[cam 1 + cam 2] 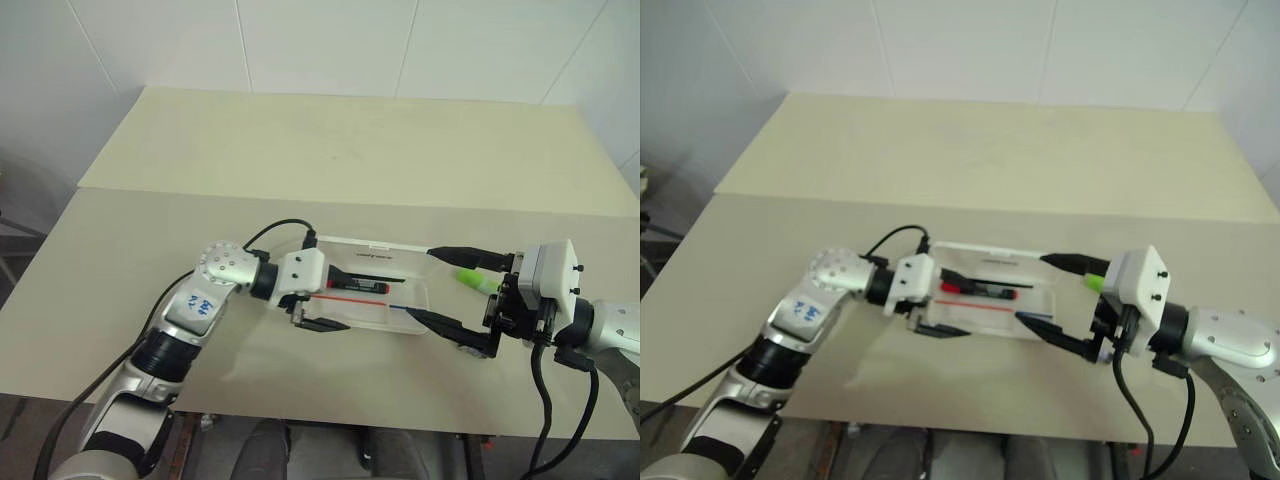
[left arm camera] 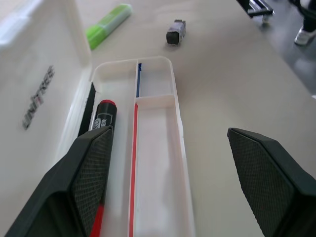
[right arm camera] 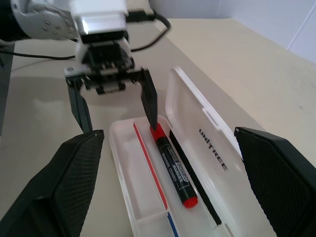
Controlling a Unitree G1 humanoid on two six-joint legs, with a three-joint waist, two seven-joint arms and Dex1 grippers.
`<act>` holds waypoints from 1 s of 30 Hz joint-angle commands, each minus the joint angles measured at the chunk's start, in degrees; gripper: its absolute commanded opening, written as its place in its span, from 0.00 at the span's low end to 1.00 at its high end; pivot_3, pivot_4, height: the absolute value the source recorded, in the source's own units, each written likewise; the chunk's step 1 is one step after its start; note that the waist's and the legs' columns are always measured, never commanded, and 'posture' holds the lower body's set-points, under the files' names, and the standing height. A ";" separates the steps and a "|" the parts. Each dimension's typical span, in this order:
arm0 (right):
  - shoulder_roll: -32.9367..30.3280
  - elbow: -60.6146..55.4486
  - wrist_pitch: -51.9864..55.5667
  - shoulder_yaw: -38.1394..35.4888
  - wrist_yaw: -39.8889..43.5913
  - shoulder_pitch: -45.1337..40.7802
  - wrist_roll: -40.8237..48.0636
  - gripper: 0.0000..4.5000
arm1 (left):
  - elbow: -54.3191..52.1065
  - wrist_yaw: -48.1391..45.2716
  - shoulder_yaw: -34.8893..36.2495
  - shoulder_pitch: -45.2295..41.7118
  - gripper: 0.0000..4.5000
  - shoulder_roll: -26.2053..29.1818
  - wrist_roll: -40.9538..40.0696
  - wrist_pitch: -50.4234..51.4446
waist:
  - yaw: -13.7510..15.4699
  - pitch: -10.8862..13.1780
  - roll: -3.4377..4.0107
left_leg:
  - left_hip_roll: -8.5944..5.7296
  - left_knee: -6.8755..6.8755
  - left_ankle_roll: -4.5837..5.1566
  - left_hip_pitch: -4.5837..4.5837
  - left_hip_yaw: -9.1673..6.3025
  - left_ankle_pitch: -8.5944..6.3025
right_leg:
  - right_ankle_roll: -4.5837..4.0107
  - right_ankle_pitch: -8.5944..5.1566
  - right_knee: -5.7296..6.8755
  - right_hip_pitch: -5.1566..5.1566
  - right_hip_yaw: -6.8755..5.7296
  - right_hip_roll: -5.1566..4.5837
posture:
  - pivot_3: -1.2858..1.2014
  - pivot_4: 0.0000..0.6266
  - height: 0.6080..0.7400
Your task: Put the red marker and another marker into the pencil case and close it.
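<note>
Marker with the red ends, the red marker, is lying flat inside the pencil case, along the side nearest the raised hinged lid with its black lettering. The case is sitting open on the table, a red line and a blue line showing in its tray.

The left gripper is hovering over one end of the case with its jaws standing wide apart and holding nothing; one fingertip is sitting right at the marker's red end, though whether it is touching is unclear, and the other is hanging outside the case's near wall. In the left wrist view the marker is lying just beside one finger, the tray's long compartment running between the two fingers.

The right gripper is waiting at the opposite end of the case, jaws also spread wide and empty. The lime-green highlighter, another marker, is resting on the table outside the case, between those open jaws and close to the upper finger. A small dark stubby cylinder is lying on the table near the highlighter.
</note>
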 commanded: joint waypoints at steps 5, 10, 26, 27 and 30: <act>-0.67 5.55 -3.87 -8.01 4.19 8.60 -3.93 1.00 | -11.43 -2.38 9.26 7.37 0.99 4.62 -12.28 3.03 | 0.08 0.00 -0.01 | 0.01 -0.03 0.00 -0.02 0.01 0.00 | -0.04 -0.03 -0.04 0.00 0.00 -0.01 | 0.52 0.24 1.00; -1.81 8.72 -5.81 -12.06 8.57 14.82 -6.36 1.00 | -15.03 -1.19 13.48 10.12 0.99 5.71 -18.82 5.58 | 0.15 0.00 0.00 | 0.01 0.00 -0.01 -0.01 0.03 -0.01 | -0.05 -0.04 -0.02 0.01 0.00 -0.02 | 0.52 0.24 1.00; -4.20 41.98 -16.79 0.52 16.48 -8.37 -17.34 1.00 | -13.65 1.22 12.34 7.79 0.99 5.75 -18.05 3.58 | -1.30 0.03 -0.02 | 0.04 -0.04 0.03 0.04 0.20 0.02 | -0.07 0.18 -0.29 0.06 0.14 0.03 | 0.52 0.24 1.00; -4.20 43.90 -17.43 1.29 17.29 -9.54 -17.80 1.00 | -13.61 1.28 12.26 7.64 0.99 5.80 -18.14 3.64 | -1.17 0.04 0.00 | 0.04 -0.03 0.03 0.03 0.20 0.02 | -0.07 0.18 -0.31 0.06 0.14 0.03 | 0.52 0.24 1.00; -4.76 53.73 -19.95 4.47 20.48 -14.81 -20.51 1.00 | -13.72 1.88 11.91 6.99 0.99 6.06 -17.80 3.66 | -1.34 0.04 0.00 | 0.02 -0.02 0.02 0.02 0.23 0.01 | 0.03 0.23 -0.33 0.07 0.18 0.01 | 0.52 0.24 1.00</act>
